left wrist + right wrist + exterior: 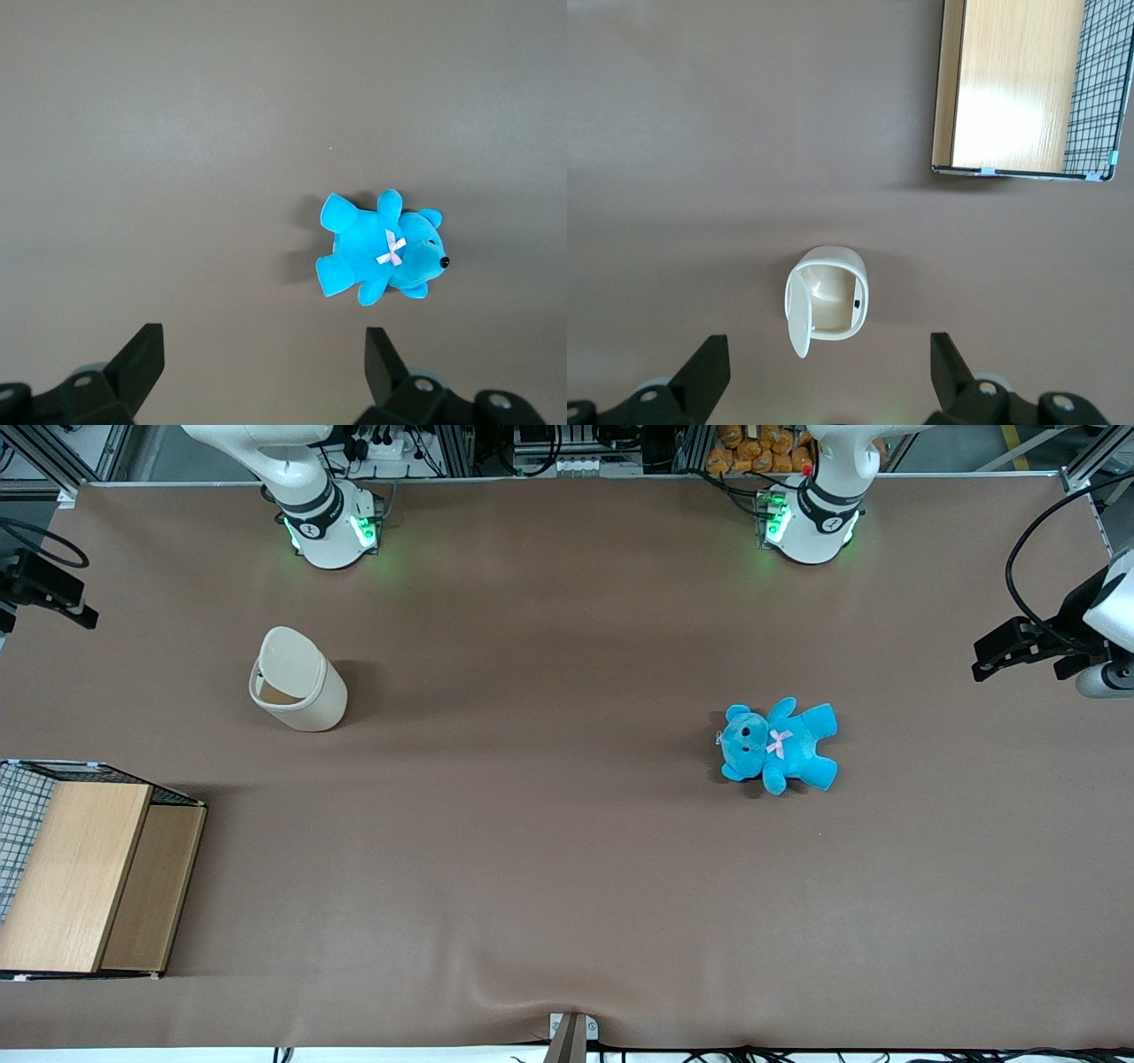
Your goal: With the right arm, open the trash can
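The cream-white trash can (297,682) stands upright on the brown table, toward the working arm's end. Its flip lid (290,657) is swung up and the mouth is uncovered. In the right wrist view the trash can (828,305) shows from above with its lid (799,312) standing on edge beside the open mouth. My right gripper (828,376) is open and empty, high above the table, well clear of the can. In the front view only a black part of the right arm's hand (44,586) shows at the frame's edge.
A blue teddy (778,746) lies on the table toward the parked arm's end; it also shows in the left wrist view (381,252). A wooden-topped wire box (80,877) stands nearer the front camera than the can, also in the right wrist view (1019,84).
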Robot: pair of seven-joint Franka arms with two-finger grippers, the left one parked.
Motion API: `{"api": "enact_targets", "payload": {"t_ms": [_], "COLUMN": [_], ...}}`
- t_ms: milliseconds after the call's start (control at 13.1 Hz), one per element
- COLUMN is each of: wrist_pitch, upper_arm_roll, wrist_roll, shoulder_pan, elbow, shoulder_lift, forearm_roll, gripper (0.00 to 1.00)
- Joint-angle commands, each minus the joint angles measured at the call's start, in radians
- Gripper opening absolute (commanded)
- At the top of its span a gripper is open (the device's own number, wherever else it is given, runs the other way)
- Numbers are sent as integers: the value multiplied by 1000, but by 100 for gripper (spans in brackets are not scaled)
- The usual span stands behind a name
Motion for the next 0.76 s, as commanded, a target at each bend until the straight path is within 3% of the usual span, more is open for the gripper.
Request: {"api": "enact_targets", "payload": {"t_ms": [0, 686], "wrist_pitch": [26, 69], "upper_arm_roll": [-16, -15], "wrist_roll": [-10, -10], "shoulder_pan": [13, -9], "elbow": [-59, -16], "shoulder_lift": [-35, 15], "forearm_roll": [12, 6], "gripper": [100, 100]}}
